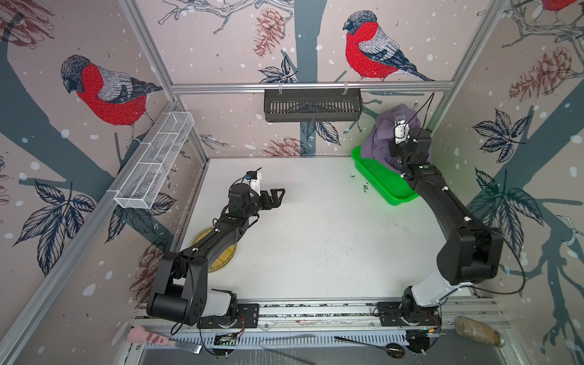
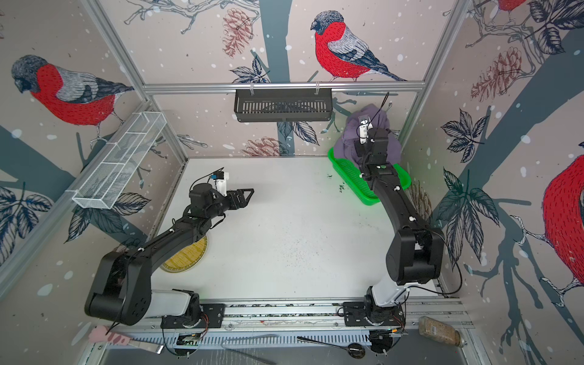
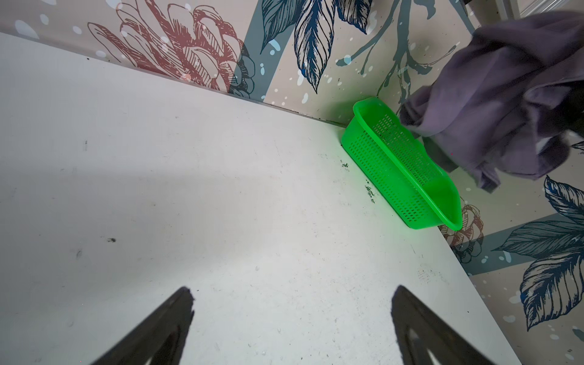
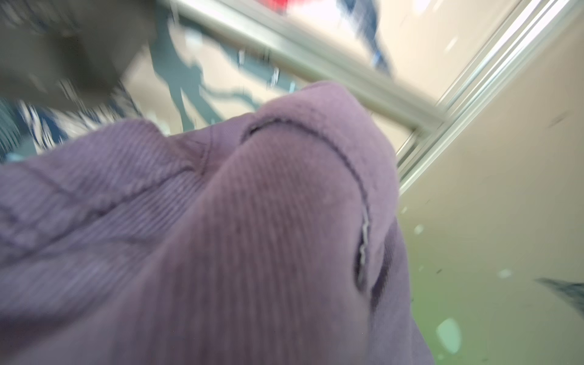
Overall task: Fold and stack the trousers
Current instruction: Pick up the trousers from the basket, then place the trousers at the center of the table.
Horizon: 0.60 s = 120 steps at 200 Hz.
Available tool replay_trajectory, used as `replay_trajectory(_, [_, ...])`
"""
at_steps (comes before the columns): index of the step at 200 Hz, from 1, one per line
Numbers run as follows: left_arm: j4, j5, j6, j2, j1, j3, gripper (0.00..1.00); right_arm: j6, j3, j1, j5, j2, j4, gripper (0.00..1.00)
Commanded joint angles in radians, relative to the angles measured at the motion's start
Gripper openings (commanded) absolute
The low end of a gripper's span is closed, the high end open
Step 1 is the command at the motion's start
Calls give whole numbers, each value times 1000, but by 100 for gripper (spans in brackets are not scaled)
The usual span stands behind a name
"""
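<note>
Right gripper (image 1: 395, 147): fingers buried in cloth, unseen. Trousers (image 3: 493, 94) hanging bunched from it above green basket (image 3: 395, 164), so evidently pinching fabric, likely thick wad. Left gripper (image 3: 294, 294): fingers spread wide, hovering over bare table (image 1: 316, 237). Step in hand, by the look: carrying bundle out. Doing it well: raising until lowest fold is clearing basket rim, swinging toward table centre, legs still bunched up.

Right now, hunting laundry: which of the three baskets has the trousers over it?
The green basket on the table, trousers bunched over it; the white wire basket and black basket hang on the frame.
</note>
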Motion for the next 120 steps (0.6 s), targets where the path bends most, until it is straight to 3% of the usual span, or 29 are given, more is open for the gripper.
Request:
replay_trajectory(1, [-16,-17,16,-27,0,3,98,-116,57,99,72,-63,173,4])
replay_trajectory(45, [-120,-181,22,-133,1,22,97,-224,125,381,106,-129,151,5])
replay_trajectory(76, [-251,-306,44,-217,26,53,97,-90,83,471,133,-126,29,7])
replay_trajectory(99, [-315,-297,45,-254,69,62,97,73,-18,497,157,-130,-65,9])
replay_trajectory(120, [-335,-269,49,-278,87,49,98,266,-162,509,102,-164,-132,9])
